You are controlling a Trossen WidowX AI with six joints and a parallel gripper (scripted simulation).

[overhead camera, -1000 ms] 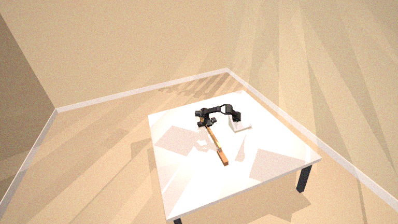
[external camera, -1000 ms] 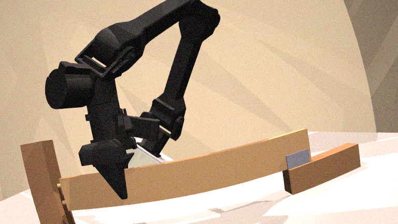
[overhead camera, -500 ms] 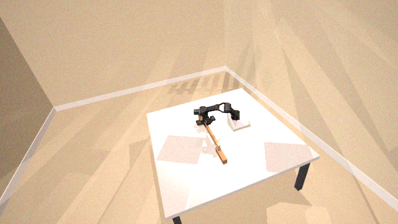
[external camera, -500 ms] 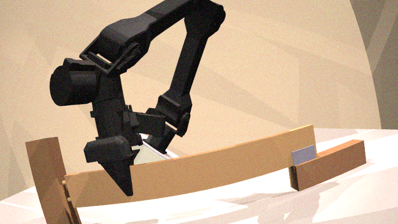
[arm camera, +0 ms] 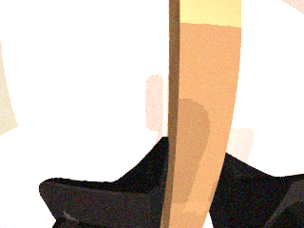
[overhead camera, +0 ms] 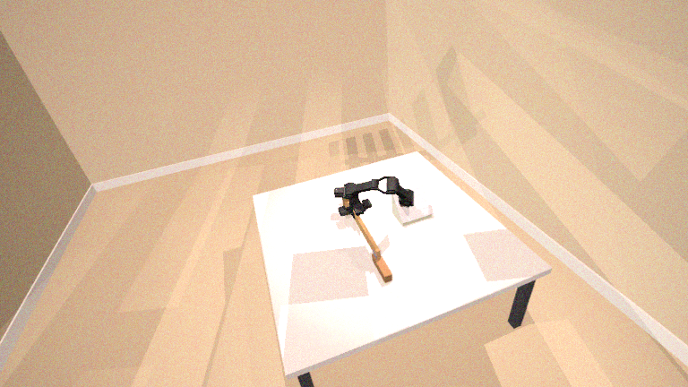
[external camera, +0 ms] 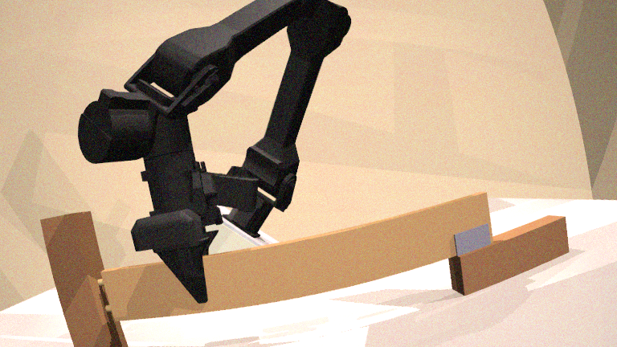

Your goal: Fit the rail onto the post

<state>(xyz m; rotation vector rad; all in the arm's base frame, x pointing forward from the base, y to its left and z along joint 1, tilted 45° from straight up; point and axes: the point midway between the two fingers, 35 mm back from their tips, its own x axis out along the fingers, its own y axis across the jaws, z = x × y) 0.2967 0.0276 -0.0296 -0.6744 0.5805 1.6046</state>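
Note:
The long wooden rail (external camera: 318,256) (overhead camera: 365,236) (arm camera: 205,114) runs from the short post (external camera: 67,252) (overhead camera: 383,270) on the left to the low footboard block (external camera: 514,252) on the right. Its far end sits in the grey bracket (external camera: 473,238). Its near end is off the table, close against the post's face. Only short stubs of the two pegs (external camera: 100,283) show at the joint, and I cannot tell whether rail and post touch. My gripper (external camera: 195,282) (overhead camera: 353,209) (arm camera: 180,142) is shut on the rail near that end, one finger on each side.
The arm's white base (overhead camera: 413,216) stands on the white table (overhead camera: 431,281) behind the rail. The arm arches over the rail's near half. In the top view the arm hides the post.

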